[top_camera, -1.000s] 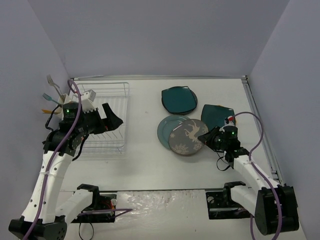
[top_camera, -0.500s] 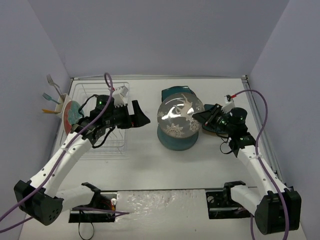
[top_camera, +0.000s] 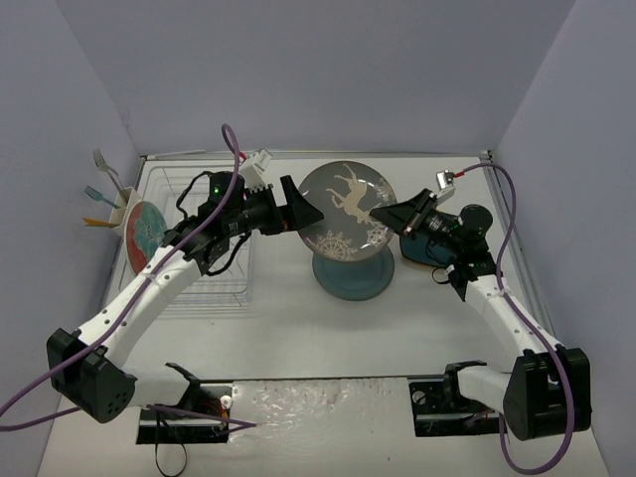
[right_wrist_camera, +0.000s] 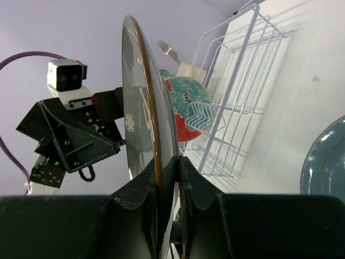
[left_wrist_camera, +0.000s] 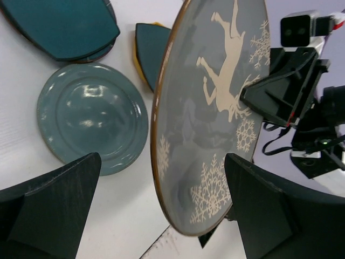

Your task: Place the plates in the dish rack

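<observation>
1. Reindeer plate (top_camera: 346, 209): a second ago it lay flat on the blue-grey plate (top_camera: 353, 276). Now it stands on edge in the air above that plate, toward 12 o'clock of bench (top_camera: 298, 328) centre.
2. Right gripper (top_camera: 383, 214): jaws pinched on the plate's 3 o'clock rim. The right wrist view shows the rim clamped between the two fingers.
3. Left gripper (top_camera: 303, 212): it has swung away from the dish rack (top_camera: 214, 288) to the plate's 9 o'clock rim. The jaws are spread wide, one on each side of the edge, and not yet closed.
4. Red plate (top_camera: 144, 231): it stands upright in the rack's 9 o'clock end, so one plate is loaded.
5. Reading: this is a hand-over, right to left, since the rack sits on the left arm's side. The left jaws likely need to close before the right lets go.
6. Still on the bench: the blue-grey plate and two dark teal plates (left_wrist_camera: 59, 24).
</observation>
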You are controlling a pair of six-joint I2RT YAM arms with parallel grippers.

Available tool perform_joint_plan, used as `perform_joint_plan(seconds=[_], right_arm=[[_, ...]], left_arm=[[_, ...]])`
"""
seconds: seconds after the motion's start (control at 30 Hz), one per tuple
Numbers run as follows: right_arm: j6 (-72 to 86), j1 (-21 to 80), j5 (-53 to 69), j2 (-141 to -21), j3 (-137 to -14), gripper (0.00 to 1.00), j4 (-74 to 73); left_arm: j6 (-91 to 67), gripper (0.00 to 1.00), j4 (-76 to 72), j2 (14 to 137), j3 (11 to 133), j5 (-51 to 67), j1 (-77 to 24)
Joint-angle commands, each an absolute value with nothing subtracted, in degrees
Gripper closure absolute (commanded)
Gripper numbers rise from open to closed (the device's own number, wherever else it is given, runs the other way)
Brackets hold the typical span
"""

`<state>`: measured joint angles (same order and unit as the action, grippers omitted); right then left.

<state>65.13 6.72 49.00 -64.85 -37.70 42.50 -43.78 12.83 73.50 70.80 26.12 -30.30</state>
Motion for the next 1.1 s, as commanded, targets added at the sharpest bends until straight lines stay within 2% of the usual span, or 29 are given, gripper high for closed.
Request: perform_joint_plan(seconds=[0.0, 0.17, 0.47, 0.73, 0.8, 0.93, 1.0, 1.07], right_arm=[[72.6, 6.5, 53.8, -65.5, -42.7, 1.0, 62.8], [73.6, 6.5, 54.7, -66.6, -42.5, 1.0, 65.6], [73.2, 6.5, 55.4, -67.1, -42.0, 1.0, 66.2], [70.0, 6.5, 55.2, -67.1, -41.6, 1.0, 62.4], [69.3, 6.5, 55.3, -67.0, -41.7, 1.0, 61.5], [63.7, 6.4, 55.4, -66.4, -42.9, 1.0, 55.0], [61.1, 6.5, 55.1, -66.0, -43.4, 0.93, 49.3], [52.8, 6.5, 53.6, -64.8, -45.2, 0.72, 38.9]], left_arm=[[-48.3, 0.05, 2.5, 73.8, 73.7, 29.1, -30.6], [-51.6, 0.12, -2.7, 75.1, 73.4, 33.3, -30.6], [-52.7, 0.35, -3.6, 75.0, 73.5, 35.1, -30.5], [-52.6, 0.84, -3.6, 74.0, 72.7, 35.9, -30.5], [-52.3, 1.0, -3.3, 73.7, 72.6, 36.0, -30.5], [-49.2, 1.0, -0.3, 73.0, 74.0, 35.7, -30.2], [-47.2, 1.0, 3.7, 72.9, 74.7, 35.4, -29.9], [-44.1, 1.0, 8.1, 72.3, 77.0, 33.6, -29.5]])
